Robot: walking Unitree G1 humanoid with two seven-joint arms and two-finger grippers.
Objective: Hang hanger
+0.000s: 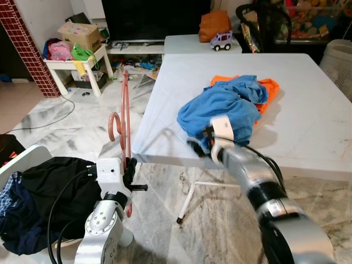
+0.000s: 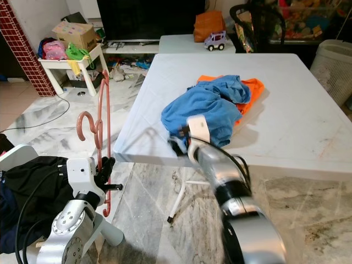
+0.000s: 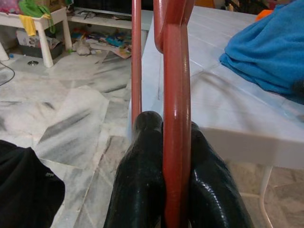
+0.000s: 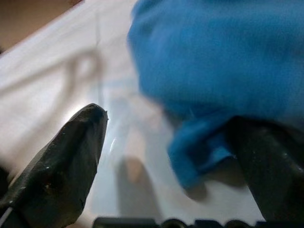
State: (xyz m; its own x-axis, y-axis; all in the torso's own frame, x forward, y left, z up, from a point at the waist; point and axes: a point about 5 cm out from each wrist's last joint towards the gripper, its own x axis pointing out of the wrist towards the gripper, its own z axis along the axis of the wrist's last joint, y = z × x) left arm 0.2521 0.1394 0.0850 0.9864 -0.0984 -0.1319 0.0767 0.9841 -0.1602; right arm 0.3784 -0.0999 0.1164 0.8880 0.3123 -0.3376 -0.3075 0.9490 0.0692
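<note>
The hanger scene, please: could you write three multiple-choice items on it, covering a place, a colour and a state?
1. Where is the blue garment?
A. on the white table
B. on the floor
C. on the hanger

2. What colour is the hanger?
A. green
B. reddish-pink
C. white

3. What is the right hand doing?
A. open at the garment's edge
B. shut on the hanger
C. hanging idle

Key: 1 A, it lies heaped on the tabletop; 2 B, seen clamped in the left hand; 3 A, its fingers are spread at the blue cloth's edge.
</note>
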